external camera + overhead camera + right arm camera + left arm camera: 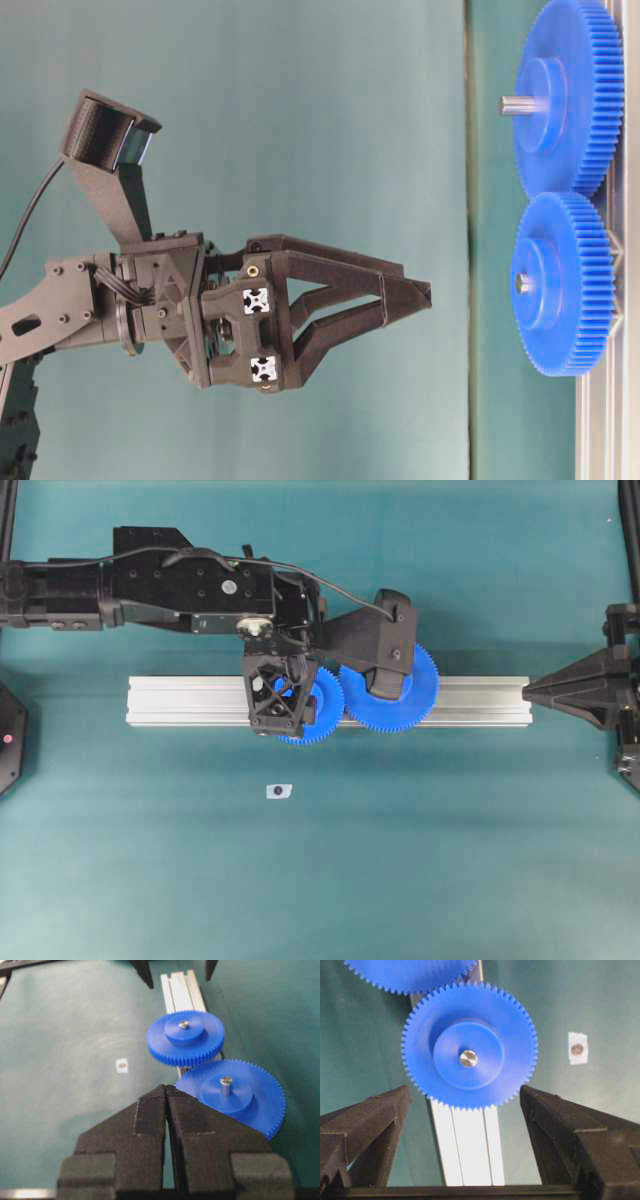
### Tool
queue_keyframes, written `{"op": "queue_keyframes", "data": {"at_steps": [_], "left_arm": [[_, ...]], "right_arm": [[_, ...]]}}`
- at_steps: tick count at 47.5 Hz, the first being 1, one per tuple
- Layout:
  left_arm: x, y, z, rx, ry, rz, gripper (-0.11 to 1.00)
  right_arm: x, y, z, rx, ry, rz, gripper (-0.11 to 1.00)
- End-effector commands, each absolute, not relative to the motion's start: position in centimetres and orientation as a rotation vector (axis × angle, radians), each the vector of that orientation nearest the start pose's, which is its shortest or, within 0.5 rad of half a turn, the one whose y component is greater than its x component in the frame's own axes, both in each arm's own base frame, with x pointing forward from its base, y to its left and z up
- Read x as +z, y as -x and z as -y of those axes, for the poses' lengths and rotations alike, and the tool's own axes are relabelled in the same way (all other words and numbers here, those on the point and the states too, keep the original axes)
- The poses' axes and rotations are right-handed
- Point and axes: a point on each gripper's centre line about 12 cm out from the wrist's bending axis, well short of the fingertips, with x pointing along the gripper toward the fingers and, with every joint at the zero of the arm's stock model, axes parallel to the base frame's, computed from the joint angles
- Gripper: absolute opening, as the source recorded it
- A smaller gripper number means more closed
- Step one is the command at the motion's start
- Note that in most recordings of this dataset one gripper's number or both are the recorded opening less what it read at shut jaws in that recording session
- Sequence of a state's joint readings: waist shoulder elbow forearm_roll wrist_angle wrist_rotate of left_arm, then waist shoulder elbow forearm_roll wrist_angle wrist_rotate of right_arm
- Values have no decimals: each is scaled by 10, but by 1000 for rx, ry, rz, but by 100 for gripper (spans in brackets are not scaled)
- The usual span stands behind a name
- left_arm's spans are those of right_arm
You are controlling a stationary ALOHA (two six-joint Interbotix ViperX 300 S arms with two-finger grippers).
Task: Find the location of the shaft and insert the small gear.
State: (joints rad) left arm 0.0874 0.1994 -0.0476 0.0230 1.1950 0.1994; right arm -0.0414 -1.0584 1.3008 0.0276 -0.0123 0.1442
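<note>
The small gear (322, 715) sits flat on the aluminium rail (180, 700), meshed with the larger blue gear (415, 695). The shaft's grey metal end (468, 1058) shows in the centre of the small gear's hub (470, 1045); the rest of the shaft is hidden. My left gripper (465, 1090) is open and empty, pointing down above the small gear with clear space between them in the table-level view (425, 295). My right gripper (166, 1087) is shut and empty, at the rail's right end (530, 688), well away from both gears.
The larger gear (245, 1095) has a taller grey pin (226, 1085) in its hub. A small white piece with a dark round centre (278, 791) lies on the green mat in front of the rail. The left arm's wrist camera mount (385, 645) overhangs the larger gear.
</note>
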Motion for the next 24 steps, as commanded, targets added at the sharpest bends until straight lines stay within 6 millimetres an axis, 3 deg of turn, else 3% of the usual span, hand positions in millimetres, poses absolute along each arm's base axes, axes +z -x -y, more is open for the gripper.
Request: {"op": "queue_keyframes", "data": {"at_steps": [1,24], "left_arm": [[273,-438,-40,-40,-141,-1291,84],[280,-437,-40,-23,-121,-1282,84]], "right_arm": [[231,-176,8,-64,-184,-215,2],[231,-176,8,-63,-183,-213,2]]}}
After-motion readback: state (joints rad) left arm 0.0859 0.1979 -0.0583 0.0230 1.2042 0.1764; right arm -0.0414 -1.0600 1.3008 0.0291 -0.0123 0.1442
